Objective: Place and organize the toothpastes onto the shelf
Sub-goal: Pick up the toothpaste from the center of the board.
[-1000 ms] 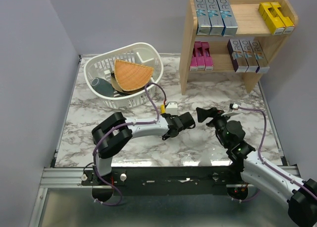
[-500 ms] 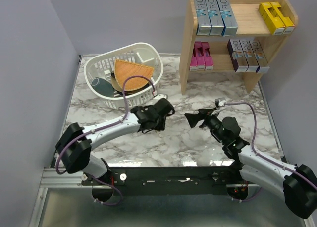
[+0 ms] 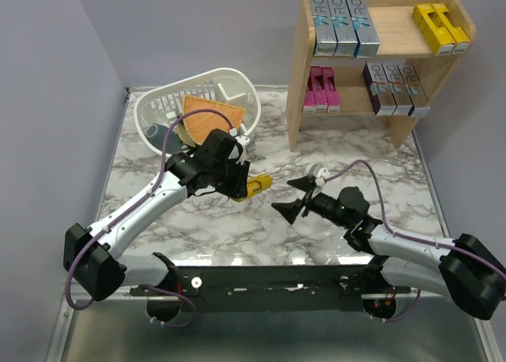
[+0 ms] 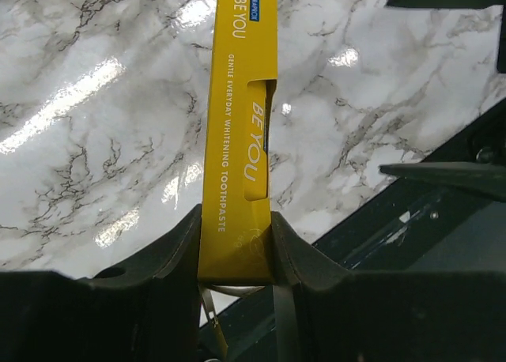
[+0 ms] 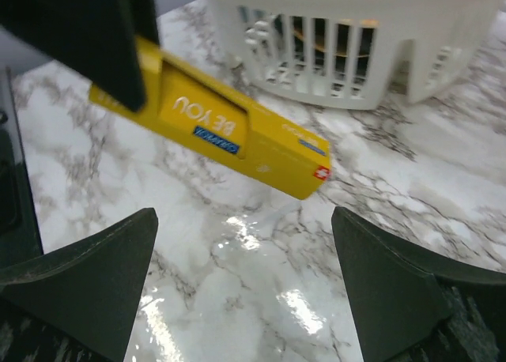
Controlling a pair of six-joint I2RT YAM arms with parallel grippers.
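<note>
Clamping one end of a yellow Be You toothpaste carton [image 4: 241, 125], the left gripper [image 3: 235, 180] holds it apparently clear of the marble table [image 3: 237, 235], just near and right of the white basket [image 3: 237, 89]. Its free end points right at the right gripper [image 3: 288, 196], whose fingers stand wide apart around nothing. This looks like the carry step, probably a hand-over, since the shelf [image 3: 299, 77] stands far right. Next, the right fingers must close on the free end before the left lets go, then set it beside the yellow cartons [image 3: 440, 26] on the top tier.
</note>
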